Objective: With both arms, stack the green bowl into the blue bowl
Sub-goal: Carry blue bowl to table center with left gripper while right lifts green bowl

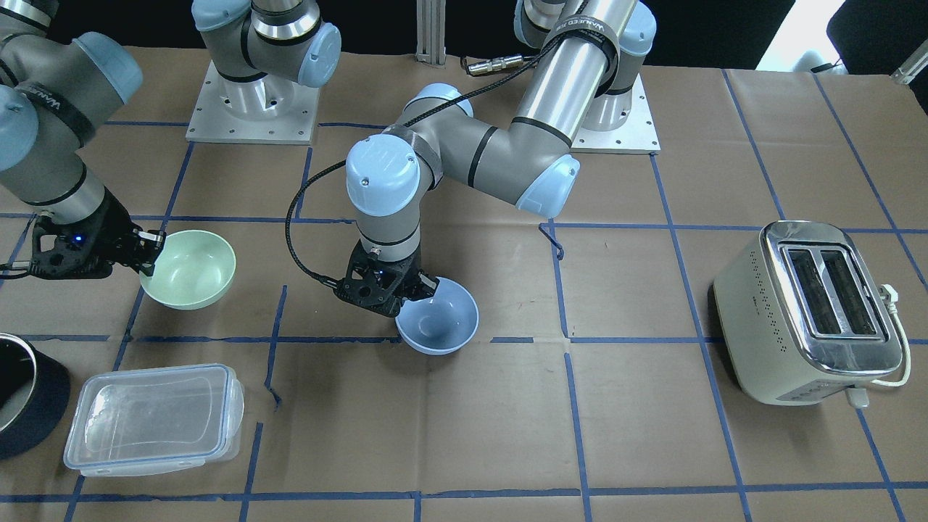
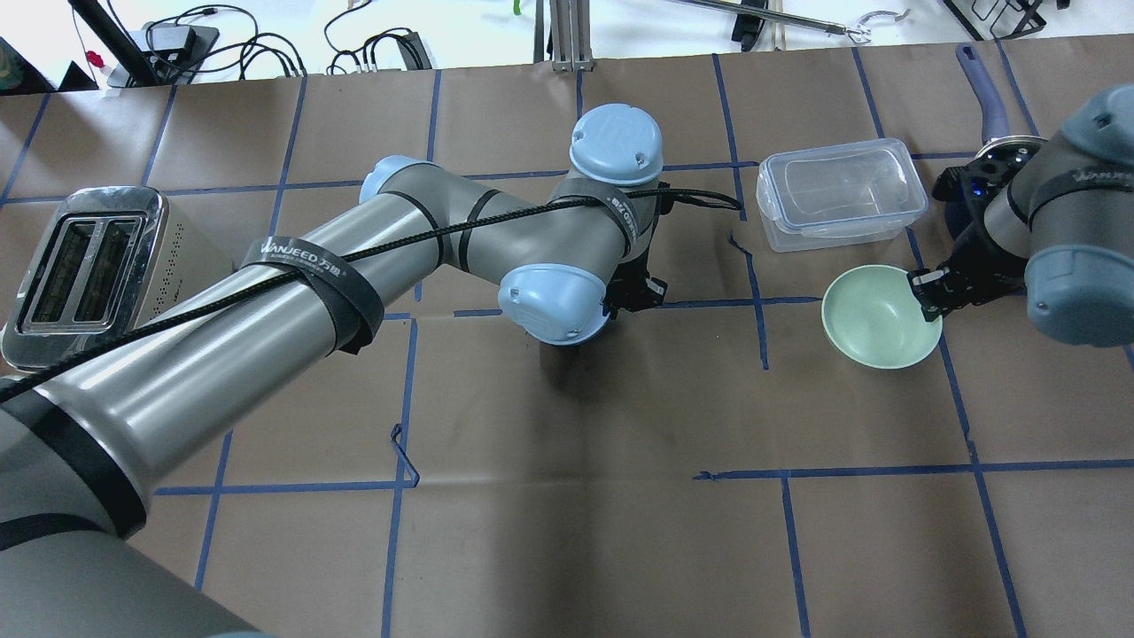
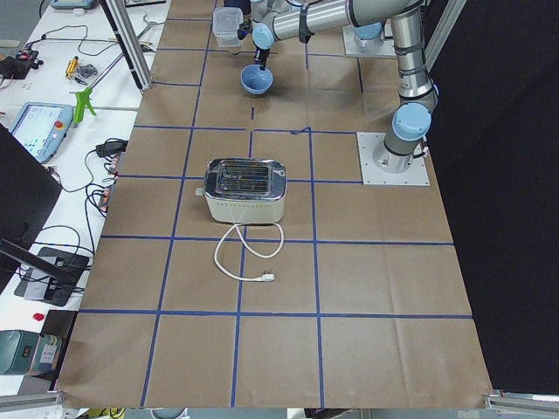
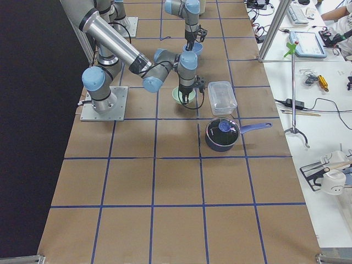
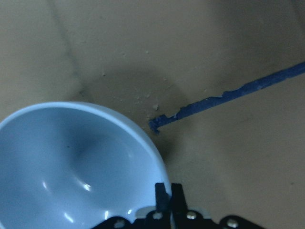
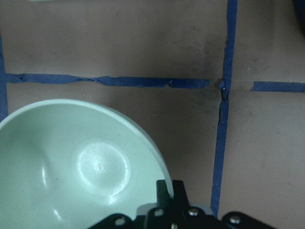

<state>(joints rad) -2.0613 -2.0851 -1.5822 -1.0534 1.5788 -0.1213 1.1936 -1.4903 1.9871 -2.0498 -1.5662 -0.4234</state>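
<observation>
The pale blue bowl (image 1: 437, 317) is near the table's middle, tilted. My left gripper (image 1: 426, 288) is shut on its rim; in the left wrist view the fingers (image 5: 165, 196) pinch the rim of the blue bowl (image 5: 71, 167). In the overhead view the left wrist hides this bowl. The mint-green bowl (image 1: 190, 268) is well apart, on my right side, also tilted. My right gripper (image 1: 151, 254) is shut on its rim, as the right wrist view (image 6: 169, 191) shows on the green bowl (image 6: 81, 167). The overhead view shows the green bowl (image 2: 880, 316) and the right gripper (image 2: 926, 292).
A clear lidded plastic container (image 1: 152, 417) lies near the green bowl, beside a dark pot (image 1: 18, 391). A cream and chrome toaster (image 1: 808, 312) stands far off on my left side. Brown paper with a blue tape grid covers the table (image 1: 638, 420).
</observation>
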